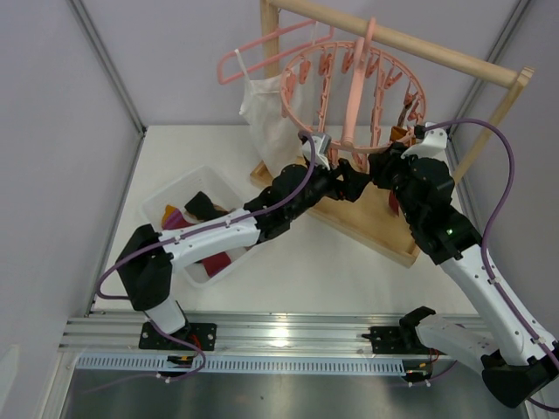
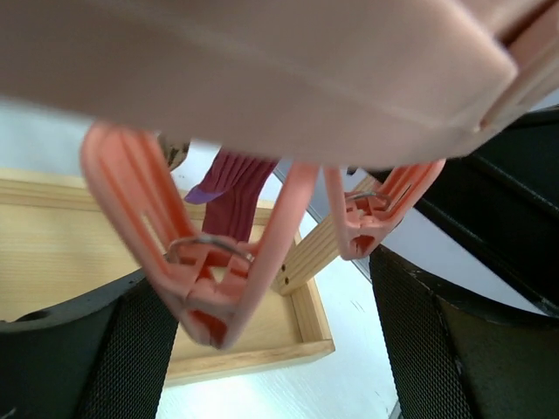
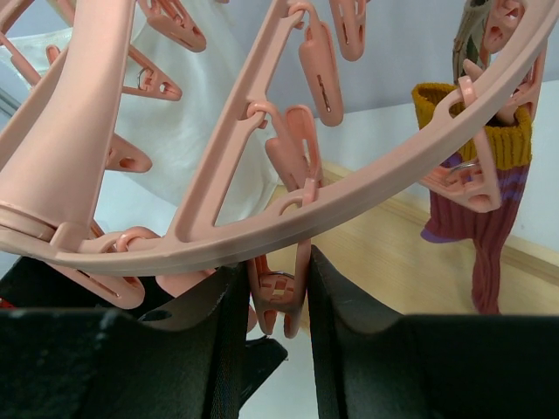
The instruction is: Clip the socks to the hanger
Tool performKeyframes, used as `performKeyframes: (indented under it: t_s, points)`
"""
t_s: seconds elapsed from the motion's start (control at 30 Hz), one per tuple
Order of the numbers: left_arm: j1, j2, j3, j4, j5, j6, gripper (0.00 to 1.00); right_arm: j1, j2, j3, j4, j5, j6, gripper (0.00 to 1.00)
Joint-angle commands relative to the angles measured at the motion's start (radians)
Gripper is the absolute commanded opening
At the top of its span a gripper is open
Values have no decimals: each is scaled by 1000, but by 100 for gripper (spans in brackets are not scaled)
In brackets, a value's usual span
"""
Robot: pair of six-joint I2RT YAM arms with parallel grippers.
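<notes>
Looking down from the top external view, the hanger point(image 1: 355, 87), a round pink plastic frame fringed with clips, is hung from a wooden rail point(image 1: 410, 44). Both arms are raised to its near rim, with the left gripper point(image 1: 348, 185) and the right gripper point(image 1: 386, 168) placed almost tip to tip beneath it. Loose socks point(image 1: 203, 207), soft knits in black, maroon and tan, are heaped in a pale plastic bin point(image 1: 170, 188) beside the left arm, well apart from the ring. In the left wrist view, the left fingers point(image 2: 105, 358), faced with dark mesh-textured pads, are spread wide and nothing is gripped. A glossy V-shaped spare clip point(image 2: 210, 292) with a wire spring dangles between them, nearer one pad. Behind it a ribbed maroon hung sock point(image 2: 231, 192) and the pale wood base point(image 2: 61, 253) can be made out. In the right wrist view, the right fingers point(image 3: 210, 358) are clamped against both sides of a single clip point(image 3: 278, 292) under the rim; whether its mouth is parted cannot be told. The hung sock, mustard-cuffed, is pegged further along the ring. The step in hand is judged to be the readying of a clip. For the next move, a sock would have to be fetched from the bin and fed into that clip's mouth before the squeeze is eased.
</notes>
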Motion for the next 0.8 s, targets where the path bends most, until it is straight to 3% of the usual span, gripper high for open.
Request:
performKeyframes:
  t_s: [0.0, 0.17, 0.3, 0.43, 0.47, 0.6, 0.77]
  points:
    - [1, -77, -20, -18, -13, -33, 86, -8, -10, 39, 27, -5, 18, 0]
    - [2, -311, -238, -178, -19, -41, 91, -9, -7, 16, 62, -28, 13, 0]
    - [41, -524, -381, -462, -99, -67, 96, -11, -3, 14, 57, -36, 5, 0]
    - [197, -662, -441, -723, -137, -99, 97, -11, -20, 5, 47, -30, -7, 0]
    - [299, -671, -444, -796, -117, -99, 97, -11, -23, 4, 47, -28, -7, 0]
    - [537, -617, -383, -916, -82, -70, 97, -12, -42, -15, 53, -31, -5, 0]
    - [727, -328, -214, -1025, -56, -45, 92, -11, -49, -21, 53, -28, -11, 0]
